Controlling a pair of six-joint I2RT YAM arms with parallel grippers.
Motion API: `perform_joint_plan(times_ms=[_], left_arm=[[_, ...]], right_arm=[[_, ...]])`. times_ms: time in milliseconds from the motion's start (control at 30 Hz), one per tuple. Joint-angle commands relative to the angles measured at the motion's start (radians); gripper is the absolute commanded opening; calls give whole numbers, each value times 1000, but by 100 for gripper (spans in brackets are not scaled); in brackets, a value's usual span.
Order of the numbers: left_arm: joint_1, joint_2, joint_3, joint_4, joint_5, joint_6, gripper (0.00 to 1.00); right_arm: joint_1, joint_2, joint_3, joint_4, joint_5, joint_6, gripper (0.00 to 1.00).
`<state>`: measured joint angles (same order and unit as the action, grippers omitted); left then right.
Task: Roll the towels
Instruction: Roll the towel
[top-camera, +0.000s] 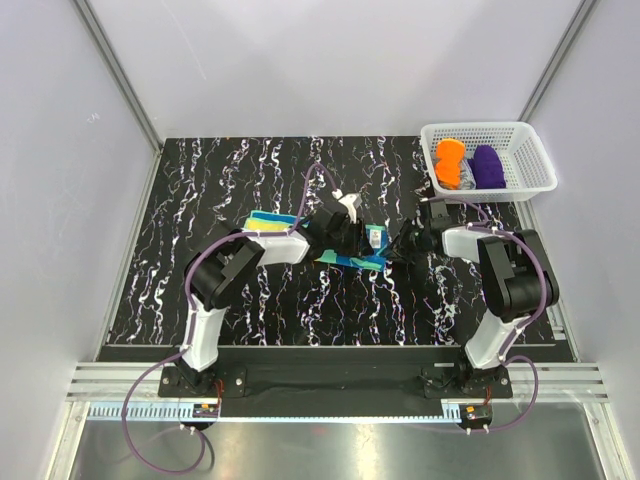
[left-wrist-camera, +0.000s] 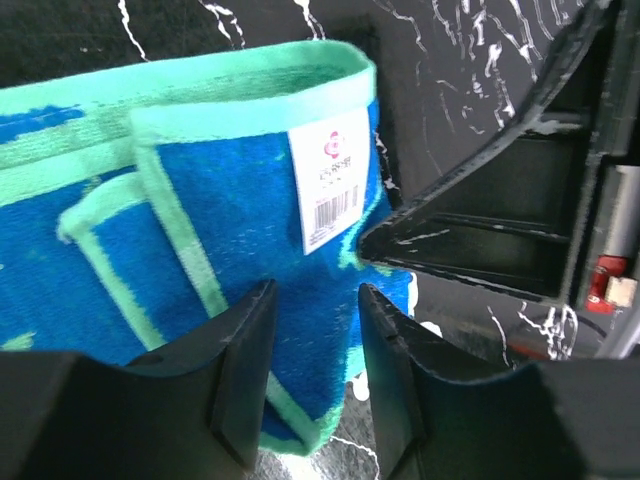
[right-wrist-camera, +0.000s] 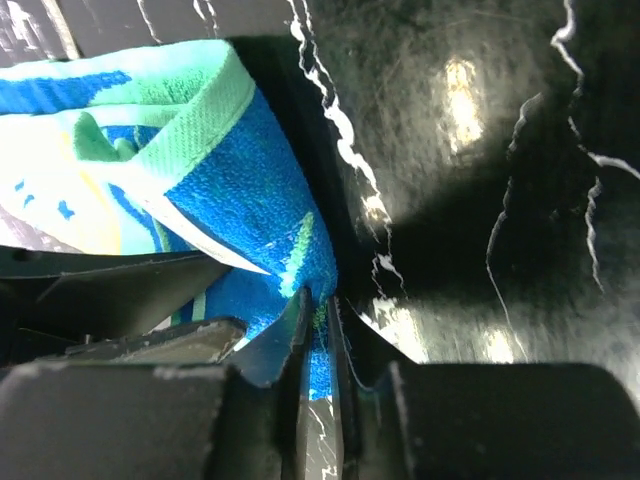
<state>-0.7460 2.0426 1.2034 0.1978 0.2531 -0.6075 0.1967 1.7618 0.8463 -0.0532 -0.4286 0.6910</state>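
The teal towel (left-wrist-camera: 200, 230) is seen as rough, matt terry cloth with a flatter woven hem, and a smooth white label (left-wrist-camera: 328, 185) is carried on it. The bench (right-wrist-camera: 480, 150) is finished glossy, with lights mirrored. The left claw (left-wrist-camera: 310, 380) and right claw (right-wrist-camera: 318, 320) are made of matt black plastic. The basket (top-camera: 475, 127) is formed of white plastic lattice.

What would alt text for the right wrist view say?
The right gripper pinches the lower edge of a blue and green towel, whose trimmed border is folded over. Behind it is a glossy black table with white veins.
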Motion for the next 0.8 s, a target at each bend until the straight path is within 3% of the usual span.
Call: perform_joint_plan(times_ms=[0, 233, 600, 767], left_arm=[[-13, 14, 47, -26, -61, 26, 42], [-33, 25, 61, -46, -97, 23, 40], [-24, -10, -8, -6, -100, 3, 38], [19, -94, -85, 23, -137, -61, 38]], right_arm=[[24, -61, 55, -121, 93, -61, 16], [122, -105, 158, -252, 137, -64, 16], [228, -41, 252, -252, 154, -7, 17], [256, 7, 292, -257, 168, 7, 16]])
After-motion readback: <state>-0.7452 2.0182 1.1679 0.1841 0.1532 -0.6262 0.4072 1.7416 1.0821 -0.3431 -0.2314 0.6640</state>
